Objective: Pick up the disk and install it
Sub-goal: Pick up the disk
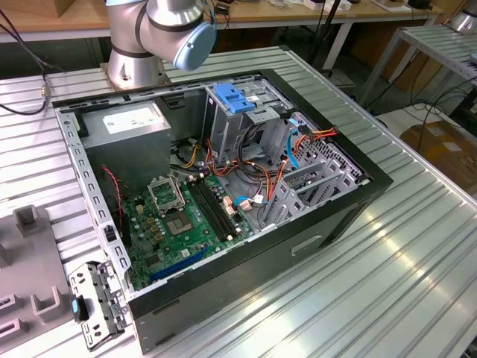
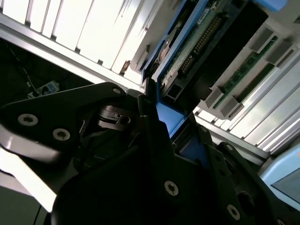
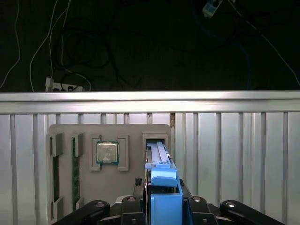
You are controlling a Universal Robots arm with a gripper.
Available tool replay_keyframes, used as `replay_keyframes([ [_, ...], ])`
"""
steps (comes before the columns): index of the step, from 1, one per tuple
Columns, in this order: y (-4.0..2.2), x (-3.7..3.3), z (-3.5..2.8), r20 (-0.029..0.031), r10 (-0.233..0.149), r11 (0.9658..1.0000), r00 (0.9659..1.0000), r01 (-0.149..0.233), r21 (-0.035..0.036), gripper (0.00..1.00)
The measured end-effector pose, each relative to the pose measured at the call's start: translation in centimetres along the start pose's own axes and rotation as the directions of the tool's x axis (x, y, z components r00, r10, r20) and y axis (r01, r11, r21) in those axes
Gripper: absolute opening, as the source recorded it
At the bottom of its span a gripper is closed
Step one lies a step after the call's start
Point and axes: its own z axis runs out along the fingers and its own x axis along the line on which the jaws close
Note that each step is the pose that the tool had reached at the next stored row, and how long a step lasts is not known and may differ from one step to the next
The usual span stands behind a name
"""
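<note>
On the ribbed metal table point(image 1: 417, 246) sat a big black computer case point(image 1: 246, 276) with its side off. I could see a green board point(image 1: 186, 216) on its floor, a grey power box point(image 1: 127, 127) in one corner and a blue latch point(image 1: 233, 98) on top of a tall metal bay. Behind the case stood the foot of the robot arm point(image 1: 160, 30).

A flat grey tray point(image 1: 30, 261) lay on the table at the exterior view's left, apart from the case. In the first wrist view, the tray held two green memory sticks point(image 3: 74, 168) in long slots and a square silver chip point(image 3: 107, 152) in a small frame.

Beside the chip was the disk point(image 3: 158, 152), turned on its edge, with its light blue rail facing the camera. It lined up with a narrow slot in the tray. I could not tell if its far end sat in the slot or hung just above it.

The gripper point(image 3: 164, 206) was at the near end of the disk. Its black fingers point(image 3: 143, 211) pinched the blue rail, one on each side.
</note>
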Motion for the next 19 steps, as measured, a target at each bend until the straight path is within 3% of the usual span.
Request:
replay_keyframes([
  [4, -0.02, 0.02, -1.34, -0.0005, 0.0, 1.0, 1.0, 0.0, 0.0001, 0.37],
  [7, -0.02, 0.02, -1.88, -0.0005, 0.0, 1.0, 1.0, 0.0, 0.0002, 0.37],
  [16, -0.03, 0.02, -1.92, -0.0006, 0.0, 1.0, 1.0, 0.0, 0.0001, 0.37],
  [19, -0.03, 0.03, -2.26, -0.0006, 0.0, 1.0, 1.0, 0.0, 0.0, 0.37],
])
